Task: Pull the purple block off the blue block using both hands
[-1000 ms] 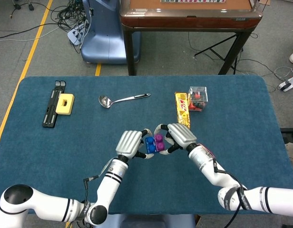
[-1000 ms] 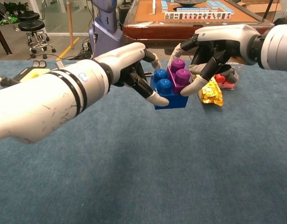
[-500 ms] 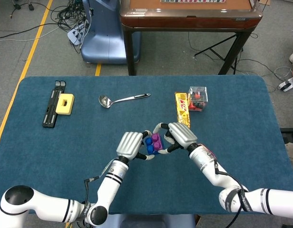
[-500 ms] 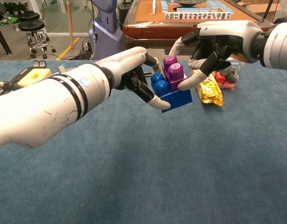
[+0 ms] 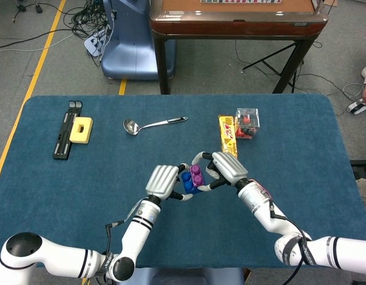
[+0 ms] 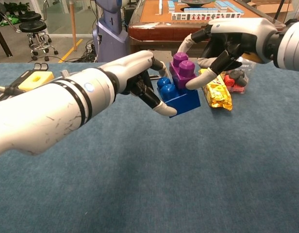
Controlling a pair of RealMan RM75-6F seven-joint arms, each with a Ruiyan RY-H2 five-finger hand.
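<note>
Both hands hold the block pair in the air above the table's middle. My left hand [image 6: 140, 77] [image 5: 163, 180] grips the blue block [image 6: 176, 97] [image 5: 187, 183], which tilts down to the left. My right hand [image 6: 227, 41] [image 5: 227, 168] pinches the purple block [image 6: 182, 70] [image 5: 196, 176] between thumb and a finger. The purple block tilts up on the blue one, its right side lifted, and still touches it at the left. In the head view most of both blocks shows between the hands.
On the blue table [image 5: 302, 148] lie a yellow snack packet [image 5: 227, 135] [image 6: 215, 92] and a small clear box of red items [image 5: 247, 120] behind the right hand. Farther left lie a metal spoon [image 5: 152, 124], a yellow sponge [image 5: 81, 130] and a black tool [image 5: 65, 138].
The right hand has tipped and lifted the purple block up and to the right, prying it partly off. The blue block has tilted in the left hand.
</note>
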